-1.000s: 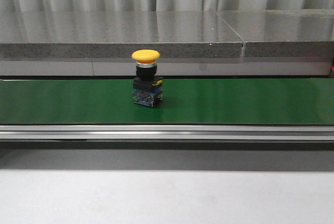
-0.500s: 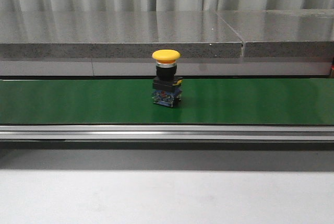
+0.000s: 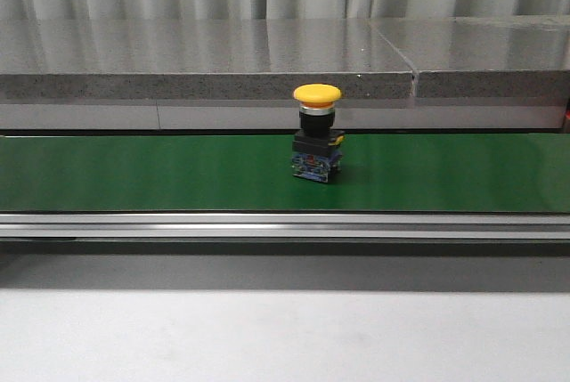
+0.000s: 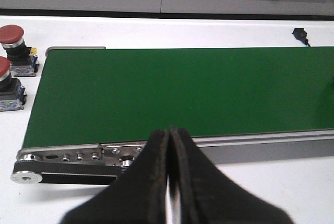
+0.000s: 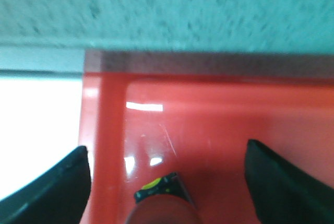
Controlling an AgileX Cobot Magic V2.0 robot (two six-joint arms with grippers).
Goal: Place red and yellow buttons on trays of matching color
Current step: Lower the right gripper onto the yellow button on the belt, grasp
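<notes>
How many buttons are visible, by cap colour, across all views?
Yellow: 1, upright on the green belt.
Red: 2, side by side on the white table off the belt's end.
Unclear: 1, a button on the red tray between the open right claw fingers, cap cut off by the frame.
Total: 4.

Yellow button (image 3: 317,133) upright on green belt (image 3: 134,173)

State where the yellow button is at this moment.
In the front view the yellow button stands upright on the green conveyor belt, slightly right of centre, nearer the belt's far edge, in front of the grey stone ledge. No gripper is near it.
</notes>
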